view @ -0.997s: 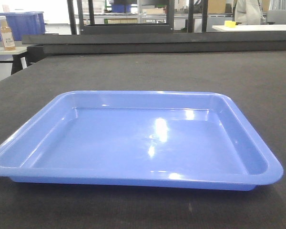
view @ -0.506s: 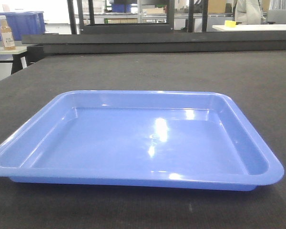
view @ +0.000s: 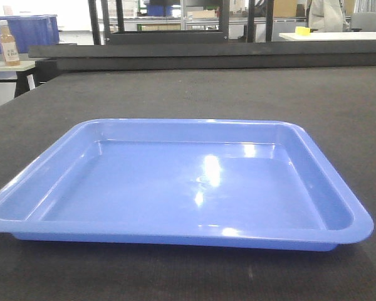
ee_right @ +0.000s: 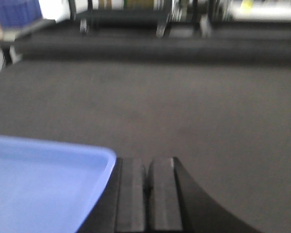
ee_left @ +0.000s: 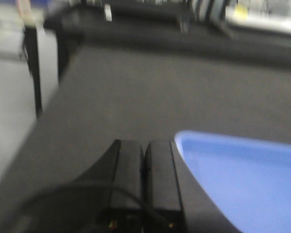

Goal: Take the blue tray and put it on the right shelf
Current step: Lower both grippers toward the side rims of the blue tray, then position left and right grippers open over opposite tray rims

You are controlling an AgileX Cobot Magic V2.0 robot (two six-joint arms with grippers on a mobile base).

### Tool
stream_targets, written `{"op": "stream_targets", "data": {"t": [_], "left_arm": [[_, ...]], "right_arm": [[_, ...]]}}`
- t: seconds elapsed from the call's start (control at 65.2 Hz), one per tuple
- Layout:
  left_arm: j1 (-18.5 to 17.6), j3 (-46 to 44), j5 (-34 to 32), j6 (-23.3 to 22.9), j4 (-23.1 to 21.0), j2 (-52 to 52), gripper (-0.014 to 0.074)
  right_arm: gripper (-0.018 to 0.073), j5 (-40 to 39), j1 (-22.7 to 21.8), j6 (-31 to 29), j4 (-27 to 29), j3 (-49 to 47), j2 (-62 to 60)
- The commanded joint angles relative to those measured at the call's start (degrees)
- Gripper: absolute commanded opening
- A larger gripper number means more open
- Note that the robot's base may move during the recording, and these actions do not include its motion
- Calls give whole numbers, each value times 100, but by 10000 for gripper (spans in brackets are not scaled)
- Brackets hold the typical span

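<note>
The blue tray lies flat and empty on the dark bench, and no steel shelf that I could name as the target shows in any view. Both grippers are still moving, raised and short of the tray on my side, each with its jaws pressed together on nothing. My guess is that they are to flank the tray because it is too broad and shallow for one arm, so each side's flared rim can be taken once the jaws part.
</note>
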Motion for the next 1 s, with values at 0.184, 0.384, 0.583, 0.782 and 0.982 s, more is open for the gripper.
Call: {"op": "stream_targets", "data": {"t": [0.184,0.384,0.583,0.782,0.982], "left_arm": [[-37,-945,1318,263,-426,2301,-48],[-37,-945,1373,263,-578,3377,-48],[-37,-945,1051,263,-1063,4059,-48],[-161,-1192,898,276,-1261,4252,-47],[-608,-2038,875,265,-1184,4988,-41]], "right_arm": [[56,1667,-29,-27,369,-1225,2409],[56,2056,-29,-27,385,-1225,3388],[56,2076,-29,-20,425,-1225,4053],[58,2346,141,1069,377,-1225,4416],[59,2181,1325,2794,-992,-1520,5080]]}}
